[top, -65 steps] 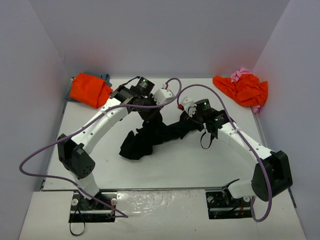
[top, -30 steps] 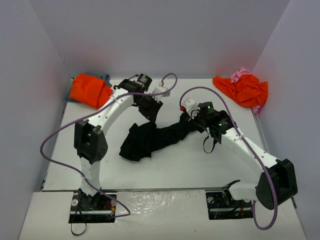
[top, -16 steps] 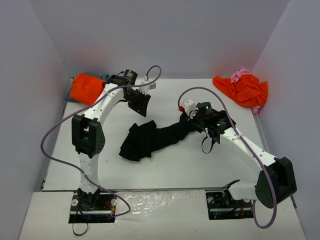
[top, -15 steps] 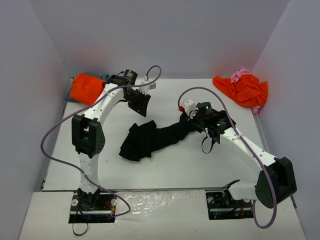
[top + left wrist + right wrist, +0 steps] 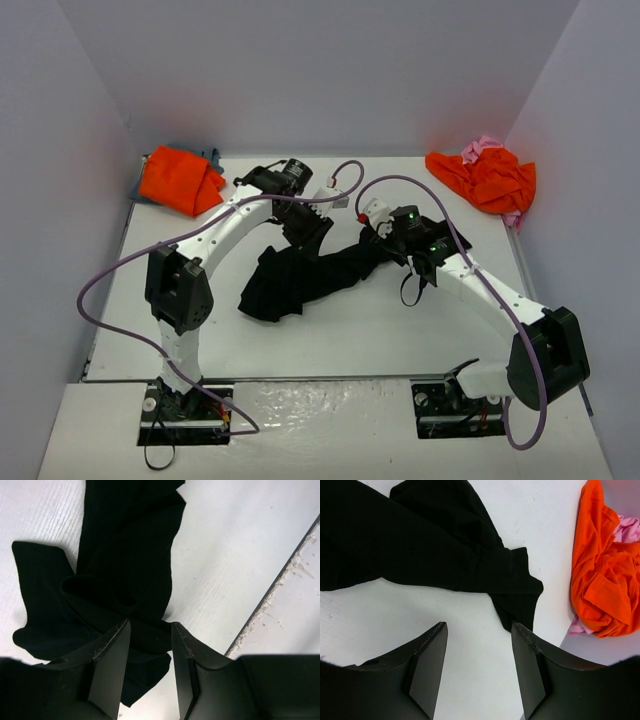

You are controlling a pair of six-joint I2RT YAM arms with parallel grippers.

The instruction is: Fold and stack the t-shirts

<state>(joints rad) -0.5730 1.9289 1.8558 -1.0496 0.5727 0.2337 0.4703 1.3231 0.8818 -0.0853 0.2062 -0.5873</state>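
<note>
The black t-shirt (image 5: 300, 275) lies crumpled and stretched out in the middle of the table. My left gripper (image 5: 306, 232) hovers open over its back edge. In the left wrist view the left gripper (image 5: 150, 630) stands just above the black folds (image 5: 125, 555), and nothing is pinched. My right gripper (image 5: 386, 236) is open at the shirt's right end. In the right wrist view the right gripper (image 5: 479, 630) is over bare table, with the black shirt (image 5: 420, 545) just ahead.
One orange t-shirt (image 5: 180, 180) lies on a blue-grey one (image 5: 213, 157) at the back left corner. Another orange t-shirt (image 5: 490, 180) lies on a pink one (image 5: 487, 147) at the back right; both show in the right wrist view (image 5: 600, 575). The table's edge (image 5: 280, 580) is well away from the left gripper.
My left gripper let the black shirt drop, swung away to the back left, then came back over the shirt's back edge. The right gripper has barely moved.
</note>
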